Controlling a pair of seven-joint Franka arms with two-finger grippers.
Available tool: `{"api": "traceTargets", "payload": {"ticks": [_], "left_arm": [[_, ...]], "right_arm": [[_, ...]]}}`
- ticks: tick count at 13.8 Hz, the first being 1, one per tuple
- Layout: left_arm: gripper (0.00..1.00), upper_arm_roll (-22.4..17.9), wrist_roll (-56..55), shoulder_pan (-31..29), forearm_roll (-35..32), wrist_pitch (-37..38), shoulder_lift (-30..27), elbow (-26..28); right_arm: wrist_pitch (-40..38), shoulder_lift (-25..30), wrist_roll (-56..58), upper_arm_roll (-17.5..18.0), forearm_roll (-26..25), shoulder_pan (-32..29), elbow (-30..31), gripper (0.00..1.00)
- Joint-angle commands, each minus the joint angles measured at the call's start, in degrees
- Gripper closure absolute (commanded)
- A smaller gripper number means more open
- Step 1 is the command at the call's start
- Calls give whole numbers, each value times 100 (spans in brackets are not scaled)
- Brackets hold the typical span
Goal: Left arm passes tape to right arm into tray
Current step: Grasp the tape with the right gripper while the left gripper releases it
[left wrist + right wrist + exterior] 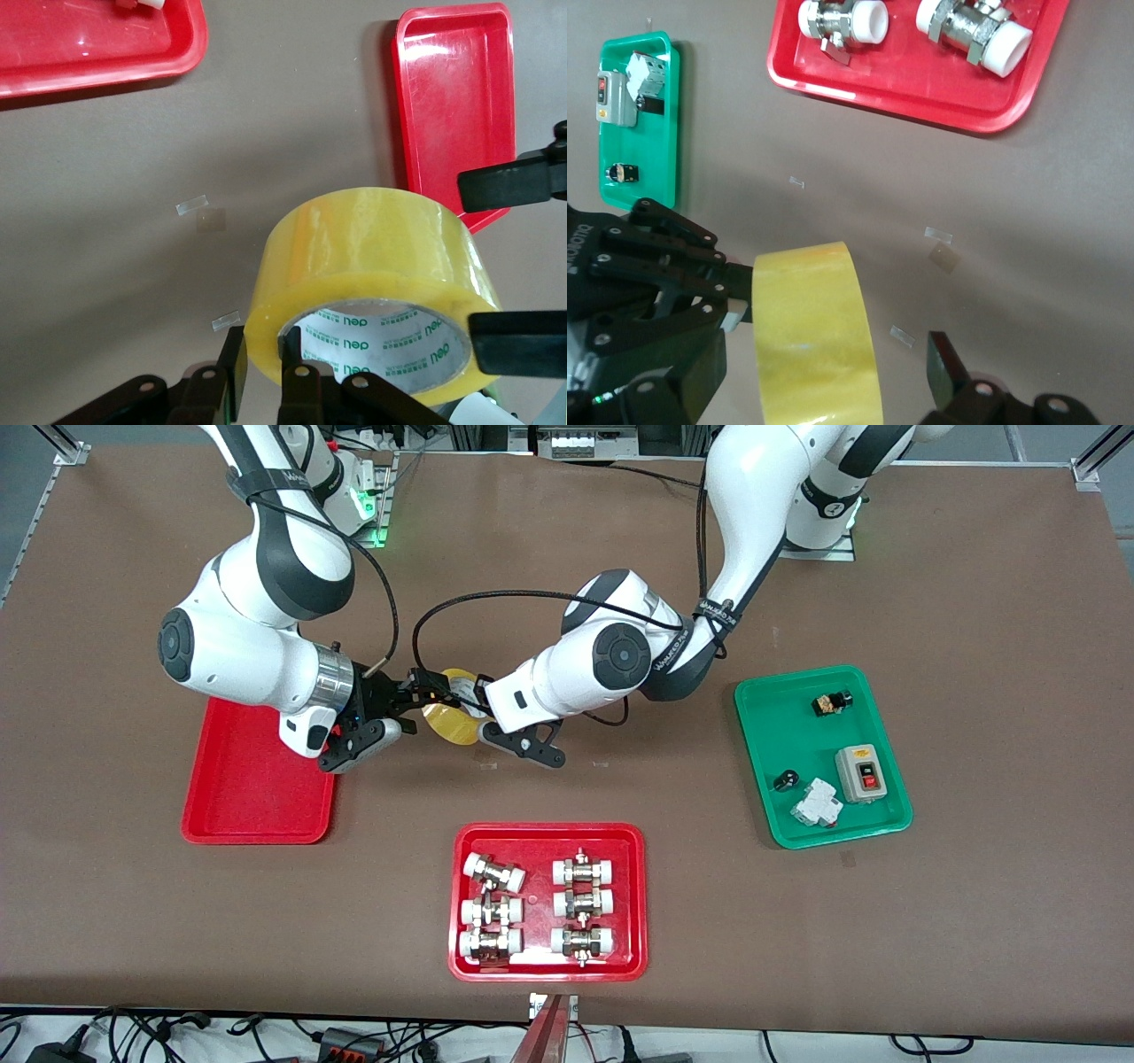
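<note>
The left gripper [462, 710] hangs over the bare table [974, 912] near the middle, and it is clenched on the tape [450, 724]: in the left wrist view one finger [234, 376] presses the outside of the yellow roll [372, 283] and the other sits inside the pale core with green print, so the wall of the roll is pinched between them. The tape is up in the air, carried by this gripper alone, just beside the plain red tray [252, 779]; seen from the tape in the front view, this tray lies at about 8 o'clock. The right gripper [409, 710] is over the table at the edge of the same tray, and its fingers are spread wide, one on each side of the roll; in the left wrist view they show as two black bars [518, 181] with the tape between them, and I cannot tell if they already touch it. In the right wrist view the roll [819, 341] stands between its own finger [946, 367] and the left gripper [664, 266]. From the tape, the red tray with metal fittings [549, 903] lies at about 5 o'clock, nearer to the front camera, and the green tray [819, 757] with small electrical parts lies at about 3 o'clock, toward the left arm's end of the table
</note>
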State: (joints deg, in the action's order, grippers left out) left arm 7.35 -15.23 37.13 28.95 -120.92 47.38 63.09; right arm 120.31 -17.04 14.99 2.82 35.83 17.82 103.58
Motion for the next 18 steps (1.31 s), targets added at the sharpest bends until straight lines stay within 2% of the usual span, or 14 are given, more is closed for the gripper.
{"api": "traceTargets", "payload": {"ticks": [1,3,6,7,8,9,11,12,13,14,15,18], "left_arm": [[100,-58,-94,75,-100,42,96,-263],[100,-67,-94,75,-100,42,122,-289],[100,-67,-94,75,-100,42,122,-289],[100,-67,-94,75,-100,42,122,-289],[100,-67,-85,75,-100,42,122,-289],[100,-67,-85,75,-100,42,122,-289],[100,-67,-94,75,-100,42,122,-289],[95,-93,-68,58,-126,51,105,-280],[41,-119,-16,40,-387,60,79,-289],[2,-111,124,31,-895,69,9,-289],[0,-94,169,-65,-1117,103,-53,-306],[0,91,187,-802,-1163,322,-456,-254]], "right_arm": [[264,8,153,-45,162,151,154,0],[238,8,153,-45,162,160,154,1],[229,8,162,-45,153,169,154,70],[194,17,162,-45,153,169,145,85],[177,34,162,-45,153,169,145,94],[168,52,162,-45,153,160,137,98],[168,69,162,-45,153,160,119,100],[168,70,144,-45,153,160,110,100],[168,70,127,-45,153,160,101,100],[168,70,118,-45,144,160,101,100],[168,78,109,-45,144,160,84,100],[159,96,153,-123,144,64,49,100]]}}
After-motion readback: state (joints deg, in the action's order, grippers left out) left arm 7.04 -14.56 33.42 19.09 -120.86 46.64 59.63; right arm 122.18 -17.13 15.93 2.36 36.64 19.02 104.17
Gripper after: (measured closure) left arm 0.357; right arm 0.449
